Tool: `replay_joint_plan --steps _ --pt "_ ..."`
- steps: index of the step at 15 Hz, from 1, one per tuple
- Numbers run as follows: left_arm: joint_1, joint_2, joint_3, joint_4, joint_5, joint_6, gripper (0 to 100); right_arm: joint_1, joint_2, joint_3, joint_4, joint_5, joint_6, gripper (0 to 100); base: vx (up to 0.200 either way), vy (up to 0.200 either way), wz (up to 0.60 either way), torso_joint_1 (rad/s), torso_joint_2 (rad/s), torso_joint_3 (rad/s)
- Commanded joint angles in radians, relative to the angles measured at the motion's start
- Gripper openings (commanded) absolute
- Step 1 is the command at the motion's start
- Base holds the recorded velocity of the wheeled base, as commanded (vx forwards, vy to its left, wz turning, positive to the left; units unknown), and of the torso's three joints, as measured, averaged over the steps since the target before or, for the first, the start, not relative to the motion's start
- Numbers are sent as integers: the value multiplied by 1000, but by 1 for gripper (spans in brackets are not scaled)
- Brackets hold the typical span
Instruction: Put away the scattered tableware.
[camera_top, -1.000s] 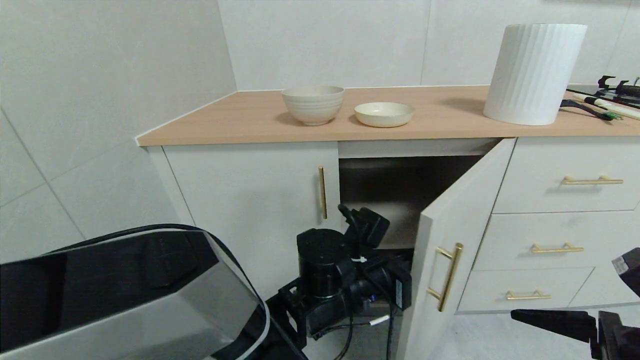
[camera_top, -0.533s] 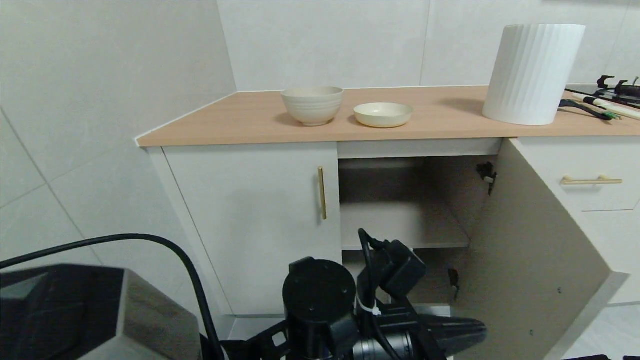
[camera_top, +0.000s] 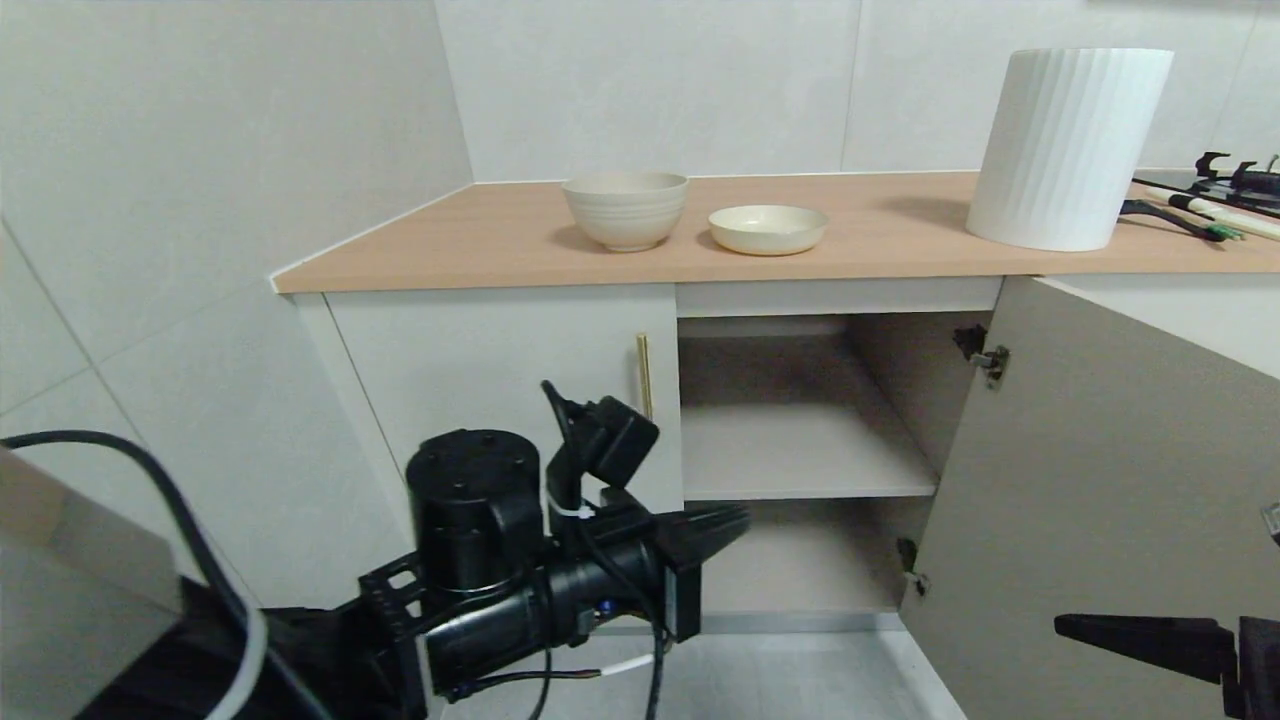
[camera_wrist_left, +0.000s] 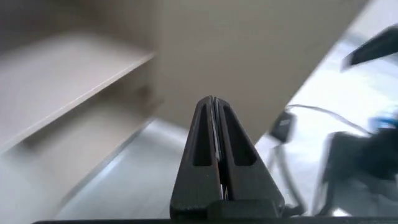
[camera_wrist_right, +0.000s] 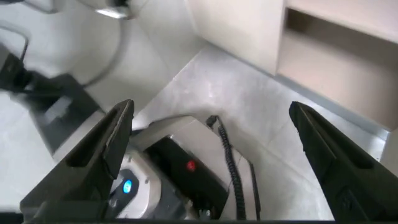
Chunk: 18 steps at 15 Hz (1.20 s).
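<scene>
A ribbed beige bowl (camera_top: 626, 208) and a shallow cream dish (camera_top: 767, 228) stand side by side on the wooden counter (camera_top: 480, 245). Below them the cabinet's right-hand door (camera_top: 1100, 480) stands wide open, showing a bare shelf (camera_top: 800, 455) and a floor compartment. My left gripper (camera_top: 738, 517) is shut on nothing, low down in front of the closed left door and pointing toward the opening. In the left wrist view the left gripper (camera_wrist_left: 211, 104) points past the shelf (camera_wrist_left: 68, 78) at the open door. My right gripper (camera_wrist_right: 211, 109) is open and holds nothing above the floor. One right finger (camera_top: 1125, 633) shows beside the open door.
A tall white ribbed container (camera_top: 1068, 145) stands on the counter to the right, with dark utensils (camera_top: 1205, 205) behind it. The closed left cabinet door (camera_top: 500, 400) has a gold handle (camera_top: 645, 385). A tiled wall closes in the left side.
The right cabinet door has swung from partly open to wide open. My left arm has drawn back and to the left. The right gripper is back in view at lower right.
</scene>
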<state>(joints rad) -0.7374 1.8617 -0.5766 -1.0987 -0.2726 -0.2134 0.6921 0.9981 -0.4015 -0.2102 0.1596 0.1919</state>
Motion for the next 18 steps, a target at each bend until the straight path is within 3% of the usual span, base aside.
replay_joint_plan --steps 1,3,4,6,8,9,13,18 --pt "125 -271 121 161 46 11 0 -5 36 -25 0 -5 3 100 0 0 0 0 0 0" --pt "185 -420 159 303 56 11 0 -8 48 -37 3 -23 3 100 0 0 0 0 0 0" --pt "245 -547 158 467 58 11 0 -8 59 -65 6 -68 3 100 0 0 0 0 0 0" --pt "313 -688 123 671 58 9 0 -8 90 -148 86 -114 3 100 0 0 0 0 0 0" --pt "348 -745 92 769 58 9 0 -13 129 -237 180 -115 6 100 0 0 0 0 0 0" --pt "378 -779 66 847 58 6 100 -40 200 -312 189 -115 20 100 0 0 0 0 0 0" --pt "408 -791 26 890 58 5 100 -114 378 -464 189 -117 18 100 0 0 0 0 0 0" --pt "426 -736 9 890 59 0 100 -144 392 -419 189 -114 17 100 0 0 0 0 0 0"
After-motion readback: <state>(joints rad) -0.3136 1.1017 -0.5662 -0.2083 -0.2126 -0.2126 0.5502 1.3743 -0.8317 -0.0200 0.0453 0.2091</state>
